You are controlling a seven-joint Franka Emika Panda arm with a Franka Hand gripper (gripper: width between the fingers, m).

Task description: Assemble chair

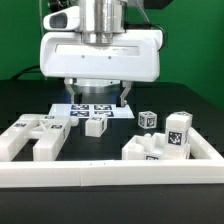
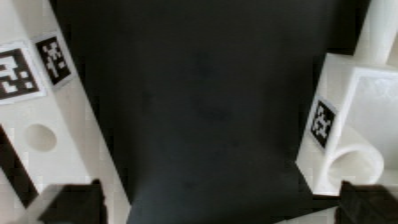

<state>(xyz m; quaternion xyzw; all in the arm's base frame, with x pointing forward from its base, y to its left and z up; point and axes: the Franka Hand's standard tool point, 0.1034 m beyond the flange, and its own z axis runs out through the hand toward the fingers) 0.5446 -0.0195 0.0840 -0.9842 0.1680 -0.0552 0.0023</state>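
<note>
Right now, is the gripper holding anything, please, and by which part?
Nothing is held: the gripper hangs open, with nothing between its jaws.

The gripper (image 1: 97, 98) has a wide, glossy white housing (image 1: 100, 52) with rounded corners and a long horizontal recess in its front face. Its underside narrows into a pale grey, curved section. Above the housing rises a silvery metal cylinder (image 1: 100, 14) that catches bright vertical highlights. Beside it, on the exterior view's left, is a small white block (image 1: 60, 20) with a dark opening. Two slim, light grey fingers (image 1: 125, 96) project from the lower face. In the wrist view the fingertips (image 2: 68, 203) show as blurred, black, blocky shapes.
</note>
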